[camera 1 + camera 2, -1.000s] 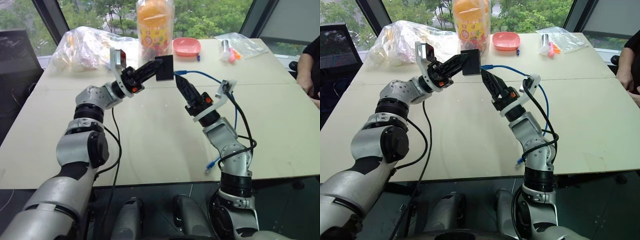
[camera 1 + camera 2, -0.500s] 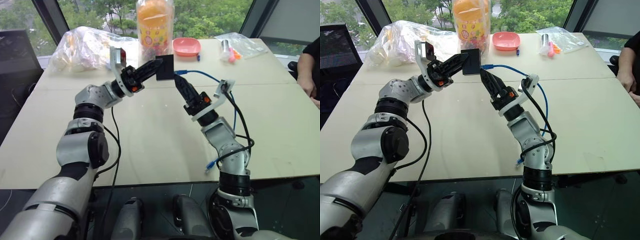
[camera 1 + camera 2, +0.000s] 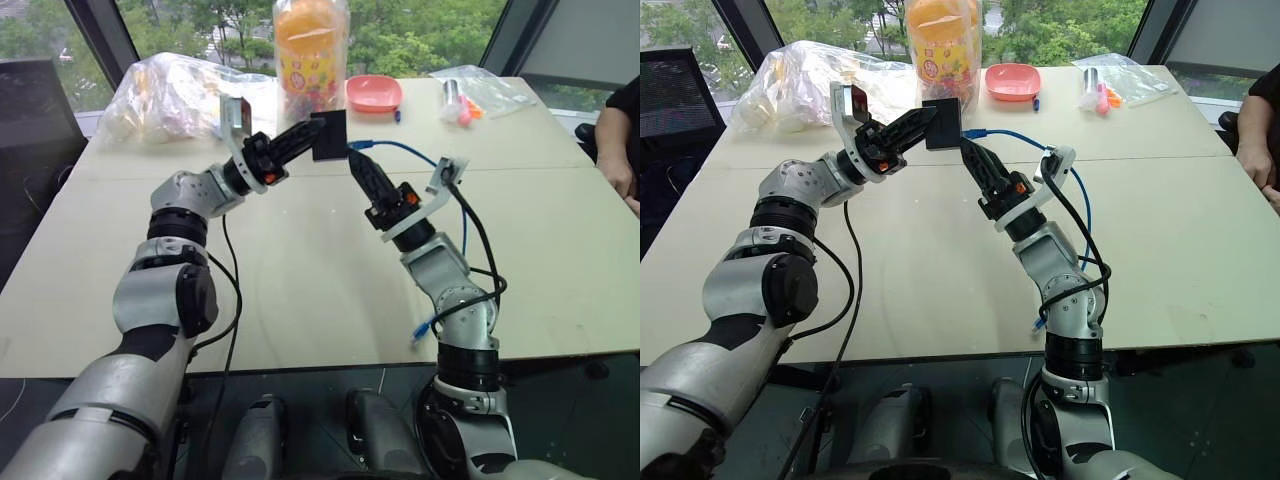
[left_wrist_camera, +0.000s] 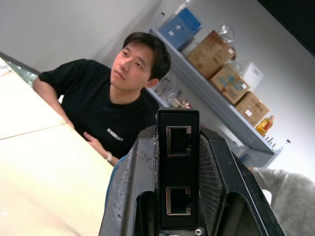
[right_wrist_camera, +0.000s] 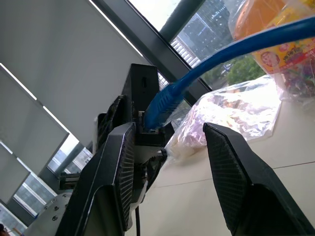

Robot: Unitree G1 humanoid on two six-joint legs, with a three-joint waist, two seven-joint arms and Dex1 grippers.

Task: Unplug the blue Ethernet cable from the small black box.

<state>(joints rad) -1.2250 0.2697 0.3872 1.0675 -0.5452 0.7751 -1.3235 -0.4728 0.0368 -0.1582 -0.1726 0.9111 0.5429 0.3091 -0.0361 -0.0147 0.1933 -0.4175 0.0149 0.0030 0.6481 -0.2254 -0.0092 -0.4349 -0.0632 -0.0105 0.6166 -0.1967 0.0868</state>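
Note:
My left gripper [image 3: 312, 134] is shut on the small black box [image 3: 329, 135] and holds it up over the middle of the table. In the left wrist view the box [image 4: 178, 172] sits clamped between both fingers [image 4: 133, 187], showing two ports on its near edge. The blue Ethernet cable [image 3: 400, 148] is plugged into the box's right edge and arcs off to the right. My right gripper [image 3: 356, 158] sits just below that plug. In the right wrist view its fingers [image 5: 118, 162] stand apart on either side of the blue plug [image 5: 162, 105], which lies close to one finger.
The cable's free end [image 3: 425, 329] hangs at the table's [image 3: 300, 290] front edge by my right arm. An orange snack jar [image 3: 310, 50], a pink bowl [image 3: 373, 93] and plastic bags [image 3: 170, 95] stand at the back. A person's arm [image 3: 612, 140] rests at the right edge.
My right gripper's fingers have drawn closer together around the blue plug. The left gripper and the box have stayed where they were.

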